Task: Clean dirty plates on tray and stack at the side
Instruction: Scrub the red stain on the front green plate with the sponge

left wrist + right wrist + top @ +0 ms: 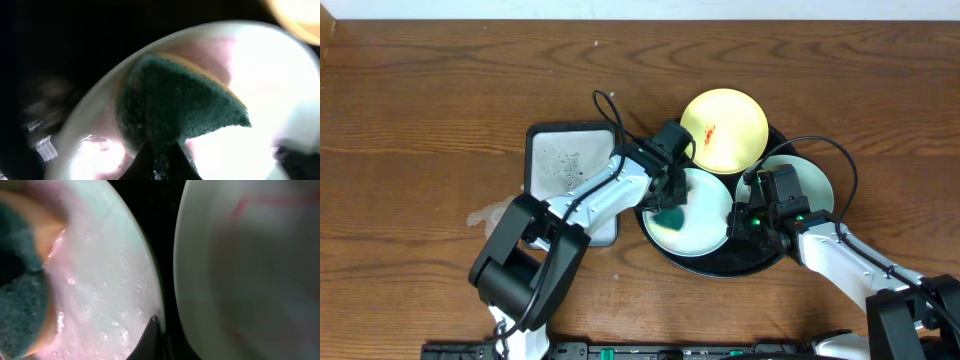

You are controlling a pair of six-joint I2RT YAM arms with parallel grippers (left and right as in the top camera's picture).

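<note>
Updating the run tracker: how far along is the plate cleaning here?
Done: nothing; no plate is stacked off the black tray. In hand: left gripper, jaws shut on the sponge, presses it on the wet middle mint plate; right gripper is shut at its rim. Left: yellow plate and right mint plate show red smears; then stack all three.

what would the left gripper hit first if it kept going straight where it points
The left gripper pinches the teal sponge; pushing on would likely just press it into the mint plate beneath.
</note>
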